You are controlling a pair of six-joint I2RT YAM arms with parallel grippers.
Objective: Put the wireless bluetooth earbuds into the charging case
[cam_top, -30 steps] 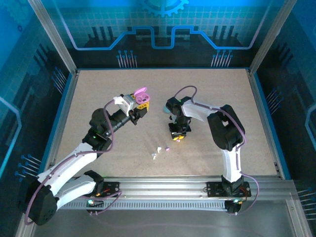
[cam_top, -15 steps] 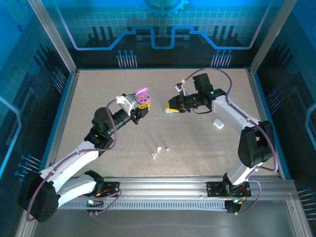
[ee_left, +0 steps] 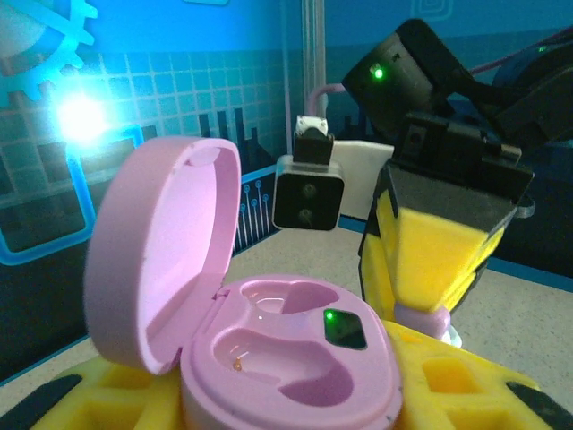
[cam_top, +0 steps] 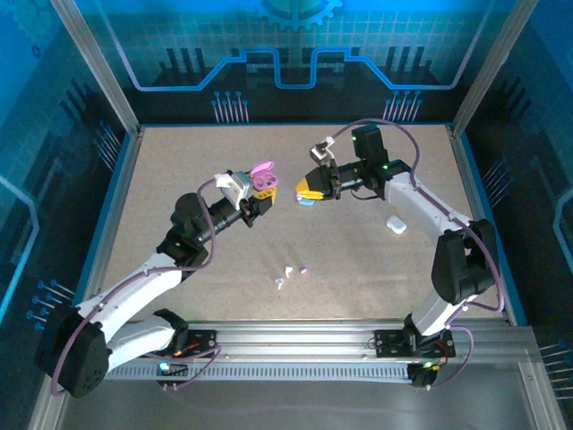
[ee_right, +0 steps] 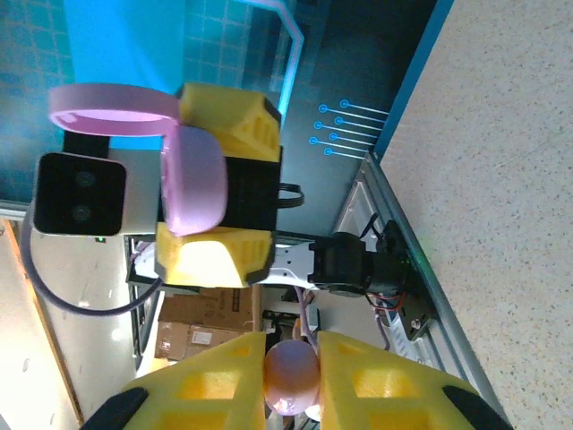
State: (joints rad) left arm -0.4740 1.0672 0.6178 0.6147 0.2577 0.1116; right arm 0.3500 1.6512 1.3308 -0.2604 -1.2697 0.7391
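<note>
My left gripper (cam_top: 260, 190) is shut on the open pink charging case (cam_top: 263, 182), held above the table. In the left wrist view the case (ee_left: 286, 358) shows two empty wells, a green light and its lid up at the left. My right gripper (cam_top: 307, 191) hangs just right of the case, shut on a pink-purple earbud (ee_right: 293, 376) between its yellow fingers (ee_right: 385, 381). The same earbud (ee_left: 421, 318) shows at the case's right rim, apart from the wells. Two white earbuds (cam_top: 285, 276) and one purple earbud (cam_top: 303, 269) lie on the table.
A closed white case (cam_top: 395, 224) lies on the table (cam_top: 179, 161) under the right forearm. The loose buds sit near the front middle. Aluminium posts and blue panels wall in the table on three sides.
The right gripper rose from the table near the loose buds and swung up and left, carrying the pink-purple earbud beside the case. The left gripper shifted slightly right with the case.
</note>
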